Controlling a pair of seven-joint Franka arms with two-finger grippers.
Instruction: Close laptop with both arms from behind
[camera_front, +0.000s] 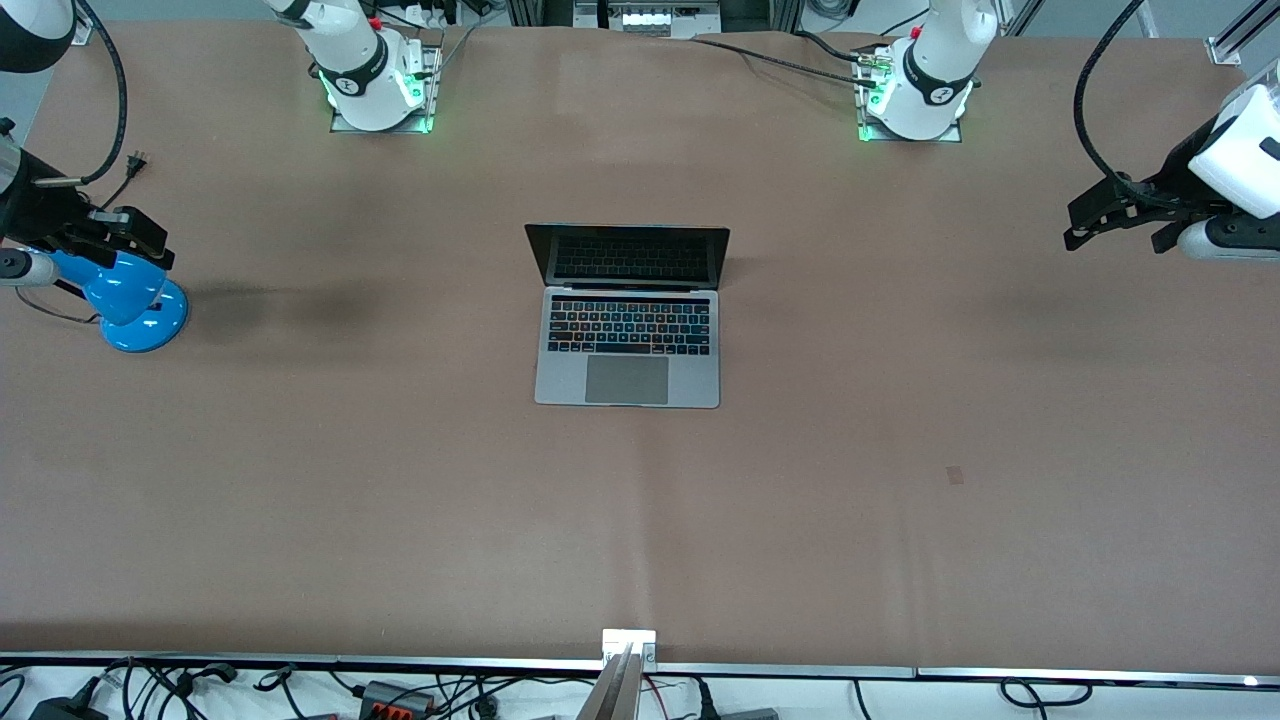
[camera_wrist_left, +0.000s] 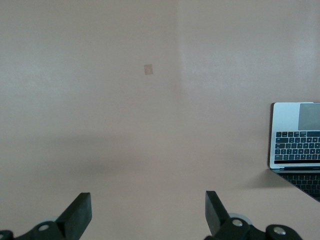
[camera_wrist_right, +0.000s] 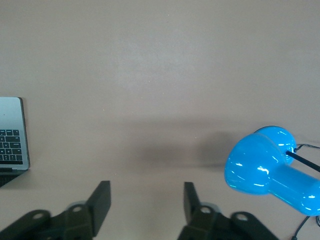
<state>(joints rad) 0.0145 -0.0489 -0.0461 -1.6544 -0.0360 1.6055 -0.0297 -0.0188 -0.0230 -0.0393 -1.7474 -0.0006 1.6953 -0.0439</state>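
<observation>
The silver-grey laptop (camera_front: 627, 340) stands open in the middle of the table, its dark screen upright and its keyboard facing the front camera. Its edge also shows in the left wrist view as the laptop (camera_wrist_left: 297, 135) and in the right wrist view as the laptop (camera_wrist_right: 11, 135). My left gripper (camera_front: 1078, 228) hangs over bare table at the left arm's end, well away from the laptop, open wide and empty (camera_wrist_left: 148, 210). My right gripper (camera_front: 150, 240) hovers over a blue lamp at the right arm's end, open with a narrower gap and nothing between its fingers (camera_wrist_right: 146, 200).
A blue desk lamp (camera_front: 130, 300) stands on the table under the right gripper, also seen as the lamp (camera_wrist_right: 270, 170) with its black cord. A small square mark (camera_front: 955, 475) lies on the brown tabletop. Both arm bases (camera_front: 375, 90) stand along the table edge farthest from the front camera.
</observation>
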